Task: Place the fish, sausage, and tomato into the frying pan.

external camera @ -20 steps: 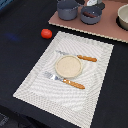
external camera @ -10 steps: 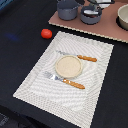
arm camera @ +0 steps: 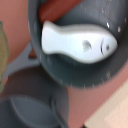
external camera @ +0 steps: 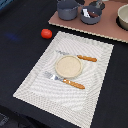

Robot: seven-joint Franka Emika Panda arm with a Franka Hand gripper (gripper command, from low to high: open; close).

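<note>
The fish [arm camera: 77, 45] lies in the frying pan [external camera: 90, 15], sausage [arm camera: 57, 9] just beside it. The tomato [external camera: 46, 33] sits well apart on the dark table — toward the exterior view's left. The gripper is over the pan — its jaws' state can't be told.

No readable text, label, brand, number or sign anywhere: none on the placemat [external camera: 70, 75] or the fish [arm camera: 77, 44].

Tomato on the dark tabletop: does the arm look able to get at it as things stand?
Probably yes. The tomato sits alone on the dark table, apart from the placemat, with nothing over or against it. The gripper is over the frying pan, where the fish lies.
</note>
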